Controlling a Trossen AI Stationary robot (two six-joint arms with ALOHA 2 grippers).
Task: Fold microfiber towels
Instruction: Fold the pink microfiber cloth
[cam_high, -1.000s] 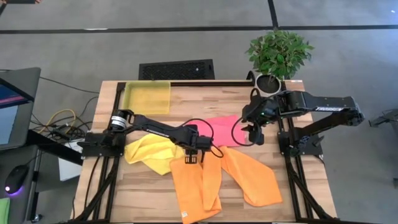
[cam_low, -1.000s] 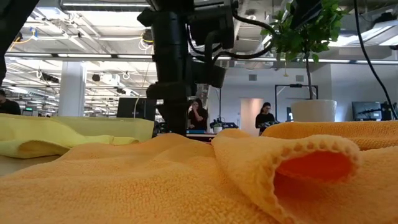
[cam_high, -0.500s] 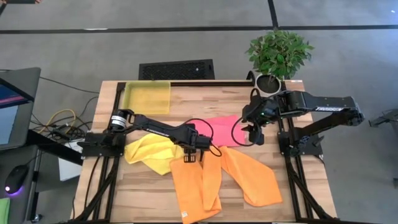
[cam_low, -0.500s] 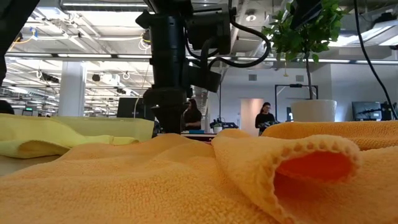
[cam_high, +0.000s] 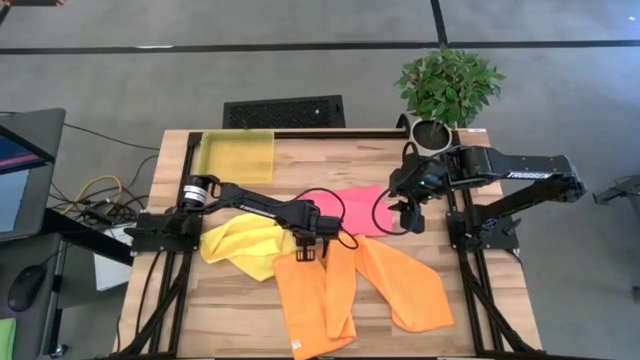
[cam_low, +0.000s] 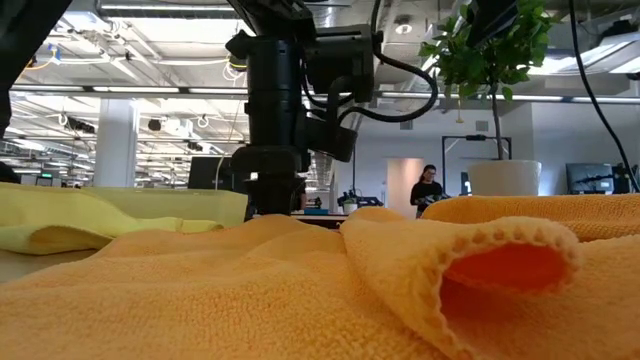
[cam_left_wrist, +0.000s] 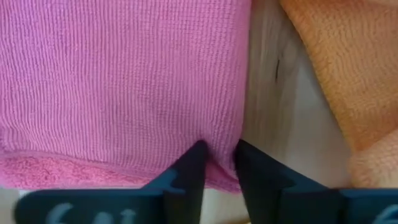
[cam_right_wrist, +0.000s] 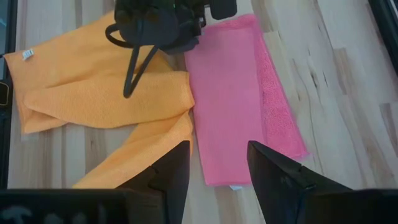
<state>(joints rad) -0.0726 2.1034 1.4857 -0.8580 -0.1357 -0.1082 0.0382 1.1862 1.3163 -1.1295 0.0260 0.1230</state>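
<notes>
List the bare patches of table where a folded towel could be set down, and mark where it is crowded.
Bare wood shows between the yellow bin and the plant pot, above the pink towel, and at the front left corner below the yellow towel. The middle is crowded: the orange towels overlap there under the left claw.

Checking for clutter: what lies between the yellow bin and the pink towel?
Bare wood only. The high view shows nothing between the bin and the pink towel but open table.

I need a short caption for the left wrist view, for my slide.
Left gripper pinching the corner edge of the pink towel on the wooden table, beside an orange towel.
</notes>
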